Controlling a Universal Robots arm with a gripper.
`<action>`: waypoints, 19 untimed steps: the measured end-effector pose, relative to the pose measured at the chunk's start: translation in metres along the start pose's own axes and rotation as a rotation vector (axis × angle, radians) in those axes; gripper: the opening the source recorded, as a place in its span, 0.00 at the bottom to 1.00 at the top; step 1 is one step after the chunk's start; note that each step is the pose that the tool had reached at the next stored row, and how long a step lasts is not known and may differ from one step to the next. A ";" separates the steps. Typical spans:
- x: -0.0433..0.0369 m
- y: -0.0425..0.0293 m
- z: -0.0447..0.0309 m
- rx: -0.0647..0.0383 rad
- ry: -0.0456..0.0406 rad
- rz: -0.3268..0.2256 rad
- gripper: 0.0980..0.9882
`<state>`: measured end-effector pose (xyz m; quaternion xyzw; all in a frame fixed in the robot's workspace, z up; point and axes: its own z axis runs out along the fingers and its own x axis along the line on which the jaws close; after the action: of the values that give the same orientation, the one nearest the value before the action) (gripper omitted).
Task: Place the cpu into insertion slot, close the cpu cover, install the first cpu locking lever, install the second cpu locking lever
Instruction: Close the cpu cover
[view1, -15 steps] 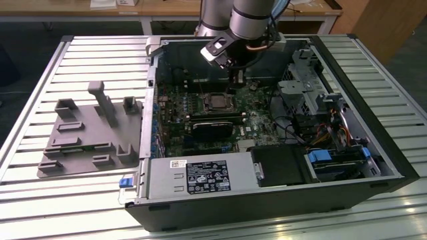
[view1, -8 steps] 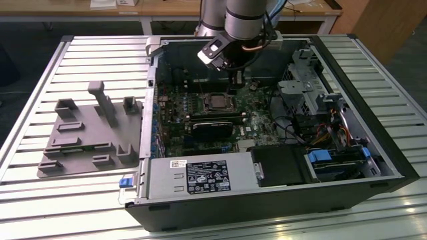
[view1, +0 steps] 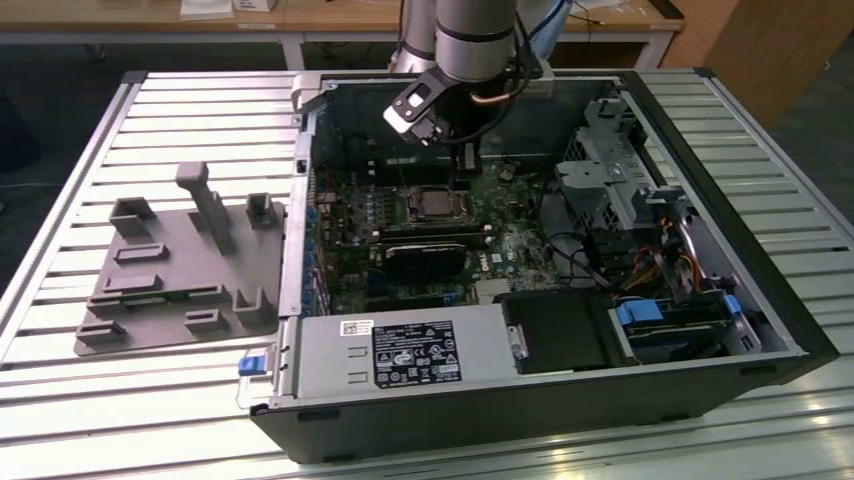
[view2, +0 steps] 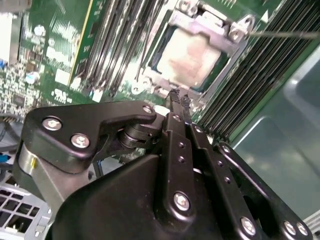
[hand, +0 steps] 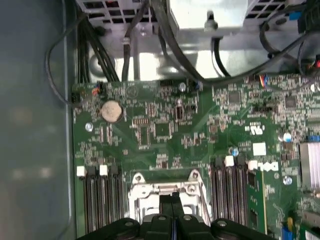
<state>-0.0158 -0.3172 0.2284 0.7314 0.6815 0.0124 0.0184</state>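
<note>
The cpu (view2: 192, 57), pale silver on top, lies in the insertion slot (view1: 434, 203) on the green motherboard. The cpu cover (view2: 220, 40), a dull metal frame, lies down around it. A thin metal lever rod (view2: 285, 34) sticks out from one corner of the socket. My gripper (view2: 179, 96) is shut with its two black fingertips pressed together and nothing between them. The tips hover at the socket's edge, just beside the cover frame. In the exterior view the gripper (view1: 467, 165) hangs a little behind the socket. The first wrist view has the fingers (hand: 165, 207) over the cover (hand: 167, 190).
The open computer case (view1: 787, 330) lies on a slatted table. Memory slots (view2: 115, 45) flank the socket. A black card (view1: 427, 262), the power supply (view1: 400, 355) and drive bays (view1: 627, 180) fill the case. A grey fixture (view1: 174, 270) sits at the exterior view's left.
</note>
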 end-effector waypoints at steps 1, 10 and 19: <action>-0.0002 -0.0029 0.0002 -0.001 0.0003 0.000 0.00; -0.0018 -0.0252 0.0020 -0.006 0.0012 -0.002 0.00; -0.0019 -0.0277 0.0020 -0.008 0.0029 -0.097 0.00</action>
<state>-0.0435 -0.3172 0.2252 0.6974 0.7162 0.0152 0.0207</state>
